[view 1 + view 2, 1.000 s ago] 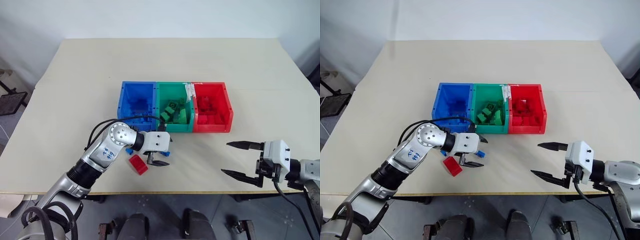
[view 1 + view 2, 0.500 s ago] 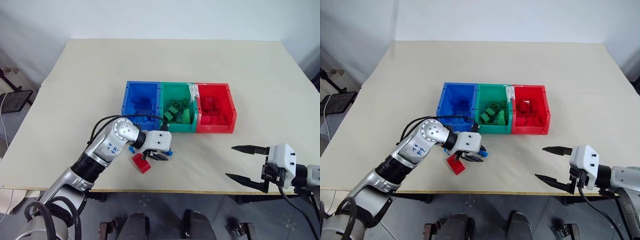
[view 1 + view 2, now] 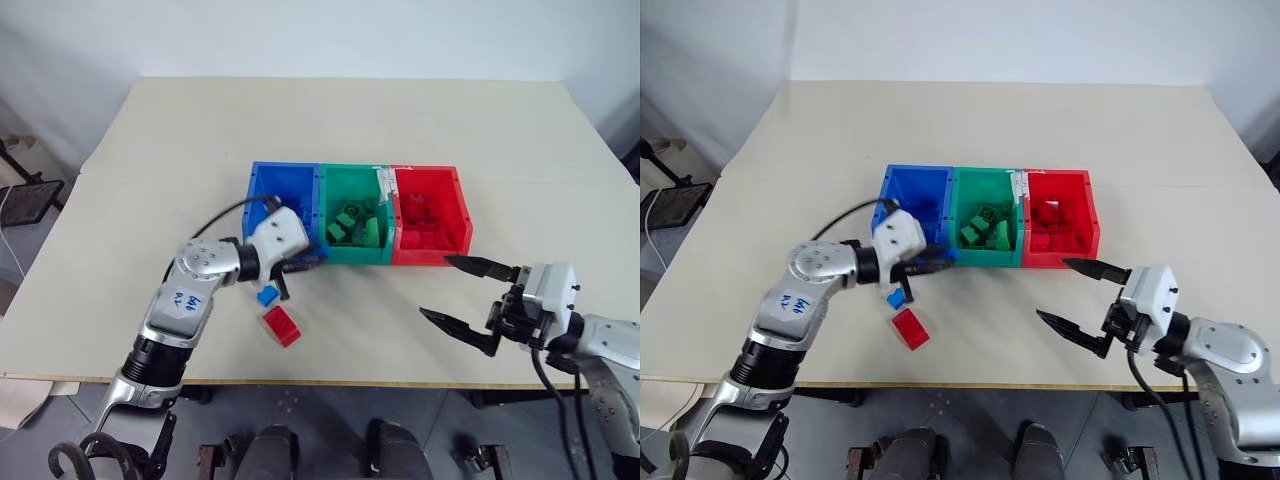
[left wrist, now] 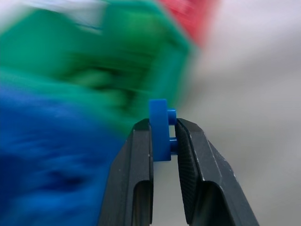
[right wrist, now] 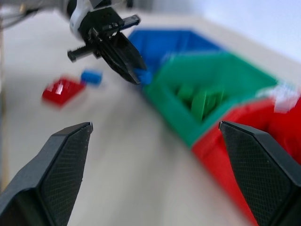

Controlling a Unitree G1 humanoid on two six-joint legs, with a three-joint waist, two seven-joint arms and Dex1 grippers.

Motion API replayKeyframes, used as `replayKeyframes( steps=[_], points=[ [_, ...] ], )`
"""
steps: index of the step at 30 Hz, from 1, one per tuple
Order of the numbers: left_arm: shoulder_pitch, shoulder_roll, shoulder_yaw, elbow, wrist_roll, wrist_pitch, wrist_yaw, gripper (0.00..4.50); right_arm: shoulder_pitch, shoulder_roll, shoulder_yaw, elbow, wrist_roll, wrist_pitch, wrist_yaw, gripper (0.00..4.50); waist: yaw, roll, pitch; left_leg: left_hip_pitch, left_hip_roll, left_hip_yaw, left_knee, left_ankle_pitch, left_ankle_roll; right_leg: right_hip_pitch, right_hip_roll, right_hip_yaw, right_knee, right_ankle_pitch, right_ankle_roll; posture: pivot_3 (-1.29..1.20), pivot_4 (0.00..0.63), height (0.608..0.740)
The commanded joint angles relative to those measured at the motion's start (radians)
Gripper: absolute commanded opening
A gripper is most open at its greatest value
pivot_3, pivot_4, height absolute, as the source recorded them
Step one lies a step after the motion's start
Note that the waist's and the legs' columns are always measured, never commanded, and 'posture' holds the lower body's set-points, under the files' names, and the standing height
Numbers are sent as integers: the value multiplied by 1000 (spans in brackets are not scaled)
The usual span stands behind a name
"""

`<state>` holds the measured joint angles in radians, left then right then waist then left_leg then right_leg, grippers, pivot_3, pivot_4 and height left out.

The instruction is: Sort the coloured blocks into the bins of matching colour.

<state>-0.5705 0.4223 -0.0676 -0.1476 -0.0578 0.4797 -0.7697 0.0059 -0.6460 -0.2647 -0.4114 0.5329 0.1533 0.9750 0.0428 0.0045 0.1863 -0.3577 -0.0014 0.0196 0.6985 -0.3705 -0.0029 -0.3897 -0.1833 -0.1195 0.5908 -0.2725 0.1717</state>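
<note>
From the left eye view, the carry step is judged to be in hand: the left gripper [image 3: 312, 260] is seen lifted off the table [image 3: 150, 150], its tip at the near wall where the blue bin [image 3: 281, 187] meets the green bin [image 3: 352, 190]. A second blue block [image 3: 267, 296] and a red block [image 3: 281, 326] are left lying on the table just beside each other, in front of the blue bin. A second ago this gripper was down by those blocks with its jaws apart; now it has been raised and swung towards the bins. The red bin [image 3: 432, 205] already holds red pieces, the green bin green ones.

In the right eye view the right gripper [image 3: 1072, 297] is found held wide and empty over bare table near the red bin; it has been brought up and inward since the earlier frame.

In the left wrist view the grip is confirmed: a small blue block [image 4: 159, 129] is pinched upright between the two closed fingers [image 4: 138, 155], bins blurred behind.

In the right wrist view the same block is spotted at the other gripper's tip, beside the bin wall. Next, a shift further over the blue bin's opening is called for before release.
</note>
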Motion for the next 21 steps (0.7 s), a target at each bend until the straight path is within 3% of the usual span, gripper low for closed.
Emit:
replayKeyframes(
  steps=[1,7,8,16,19,21],
  points=[
    [-36,-57,95,0,-12,-10,165,368,-48,34,20,15,-30,-28,-63,4500,3,-1,0,0,0,0,0,0,0,0,0,0,0,0,0,0,150,740],
    [-80,-84,102,47,-20,47,245,368,-92,35,41,70,-59,-47,-71,4500,4,-1,0,0,0,0,-1,0,0,-1,0,0,0,0,0,0,150,740],
    [-86,-85,106,53,-22,53,257,1084,-95,30,42,77,-63,-50,-67,4500,3,-1,0,0,0,0,-1,0,0,-1,0,0,0,0,0,0,150,740],
    [17,30,168,-10,-107,-10,148,3532,-106,9,50,118,-74,-71,-29,4500,-19,0,0,0,0,0,-2,0,0,-2,0,0,0,0,0,0,150,740],
    [123,112,224,-26,-179,-127,11,4383,-122,6,60,138,-77,-78,-12,4500,-29,0,0,0,1,1,-3,0,0,-2,0,0,0,0,0,0,150,740],
    [221,179,301,-7,-247,-215,-114,4450,-140,0,72,157,-79,-84,11,4500,-34,0,0,0,1,1,-4,0,0,-3,1,0,0,0,0,0,150,740]
  ],
)
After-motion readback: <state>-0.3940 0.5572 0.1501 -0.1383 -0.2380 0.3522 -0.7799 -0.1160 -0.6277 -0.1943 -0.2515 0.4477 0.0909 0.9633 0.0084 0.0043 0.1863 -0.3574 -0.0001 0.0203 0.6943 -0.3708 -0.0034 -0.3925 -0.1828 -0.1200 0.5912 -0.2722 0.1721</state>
